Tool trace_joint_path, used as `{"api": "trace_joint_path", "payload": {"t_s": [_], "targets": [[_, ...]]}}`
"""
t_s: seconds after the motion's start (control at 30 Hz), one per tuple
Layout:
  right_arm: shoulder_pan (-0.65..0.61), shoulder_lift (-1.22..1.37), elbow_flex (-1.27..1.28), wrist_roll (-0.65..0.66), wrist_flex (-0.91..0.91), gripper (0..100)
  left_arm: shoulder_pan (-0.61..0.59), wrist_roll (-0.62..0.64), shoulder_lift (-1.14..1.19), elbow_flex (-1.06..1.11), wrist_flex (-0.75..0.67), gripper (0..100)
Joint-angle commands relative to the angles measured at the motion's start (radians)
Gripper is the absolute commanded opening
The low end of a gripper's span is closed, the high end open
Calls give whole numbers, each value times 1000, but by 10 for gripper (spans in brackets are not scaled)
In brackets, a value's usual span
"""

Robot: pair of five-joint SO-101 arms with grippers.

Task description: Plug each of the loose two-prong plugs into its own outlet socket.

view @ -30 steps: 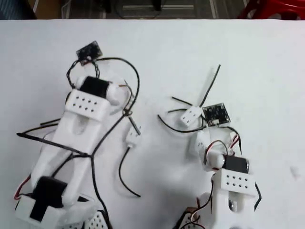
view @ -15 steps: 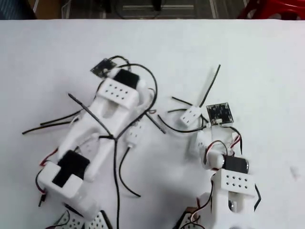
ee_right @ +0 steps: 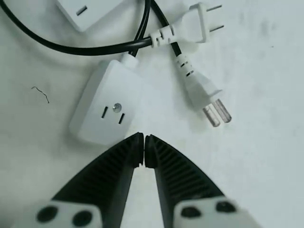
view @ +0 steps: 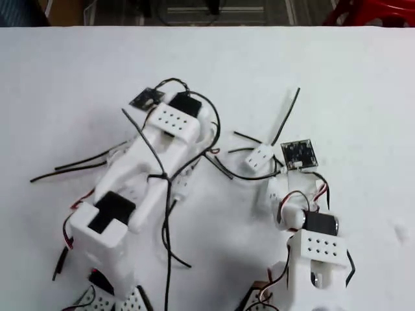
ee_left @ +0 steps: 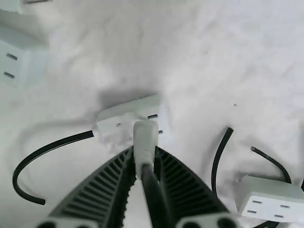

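In the left wrist view my left gripper (ee_left: 142, 159) is shut on a white two-prong plug (ee_left: 144, 135) with a black cord. The plug's nose rests against the face of a white outlet socket (ee_left: 128, 118); its prongs are hidden. In the high view the left arm (view: 152, 159) lies over this spot, with the socket (view: 182, 184) showing beside it. My right gripper (ee_right: 143, 143) is shut on nothing, just short of another white socket (ee_right: 107, 109). Two loose plugs lie beyond it, one (ee_right: 205, 22) farther off and one (ee_right: 203, 92) nearer with bare prongs.
More white sockets lie around: two (ee_left: 14, 61) (ee_left: 268, 199) in the left wrist view, one corner (ee_right: 85, 12) in the right wrist view. Black cords (view: 78, 165) trail over the white table (view: 363, 84). The right arm (view: 314, 246) stands at the lower right.
The left arm has swung rightward toward the table's middle, dragging its black cord along, and now partly covers the middle socket. The right arm has stayed still.
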Motion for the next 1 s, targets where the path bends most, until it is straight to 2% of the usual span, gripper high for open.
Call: {"api": "trace_joint_path", "payload": {"t_s": [0.0, 0.33, 0.73, 0.97], "targets": [[8, -15, -6, -8, -15, 19, 5, 11, -8, -46, -25, 24], [8, -15, -6, -9, -15, 19, -42, 12, -5, -38, -64, 24], [8, -15, -6, -9, -15, 19, -18, 44, -4, -34, -46, 24], [8, -15, -6, -9, -15, 19, 2, 44, -4, 15, -94, 24]]}}
